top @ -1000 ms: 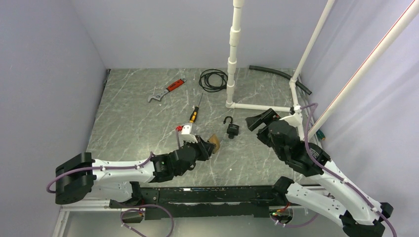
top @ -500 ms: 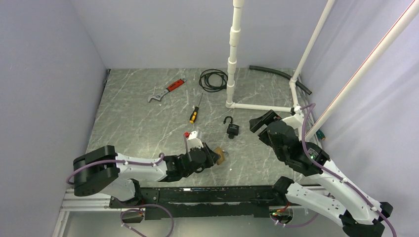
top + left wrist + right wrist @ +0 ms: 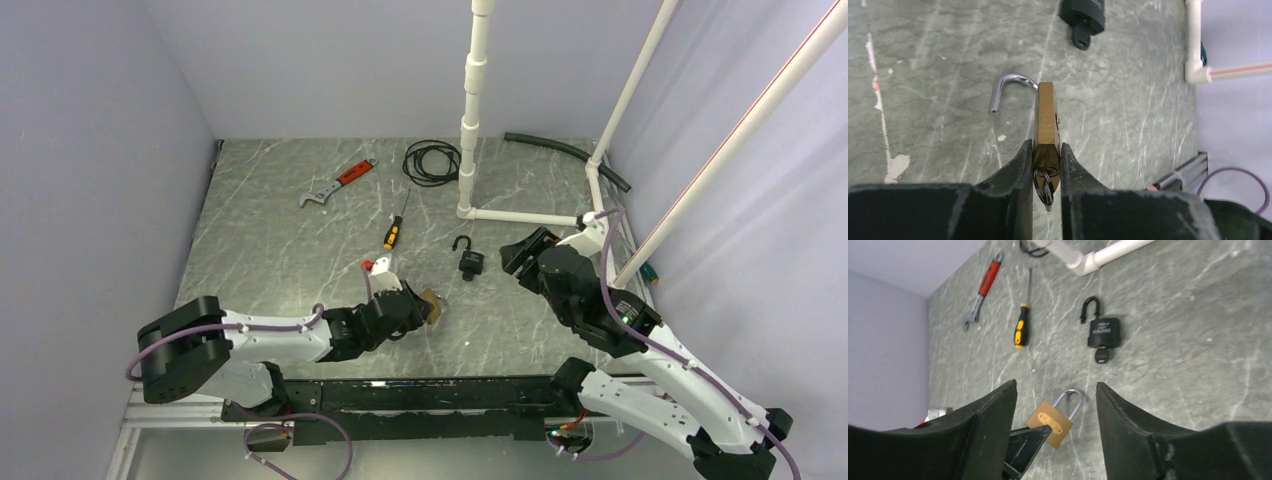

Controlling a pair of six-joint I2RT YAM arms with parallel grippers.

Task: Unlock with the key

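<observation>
My left gripper (image 3: 1046, 150) is shut on the lower end of a brass padlock (image 3: 1046, 117), held edge-on just above the table. The chrome shackle (image 3: 1007, 84) is swung out to the left with its free end clear of the body. A key ring (image 3: 1045, 184) hangs from the keyhole end between the fingers. From above, the brass padlock (image 3: 432, 303) is near the table's front centre. My right gripper (image 3: 1055, 385) is open, high above the brass padlock (image 3: 1054, 422) and apart from it. A black padlock (image 3: 1104, 331) with an open shackle and a key (image 3: 1101, 356) in it lies beyond.
The black padlock (image 3: 471, 262) lies just left of my right gripper (image 3: 522, 255). A yellow-and-black-handled screwdriver (image 3: 395, 230), a red-handled wrench (image 3: 335, 183) and a black cable coil (image 3: 431, 160) lie farther back. A white pipe frame (image 3: 470, 120) and a black hose (image 3: 565, 150) stand at the back right.
My left gripper has shifted the brass padlock slightly, nearer first, then back a little to the left. The right gripper's jaws have narrowed somewhat and it has turned slightly.
</observation>
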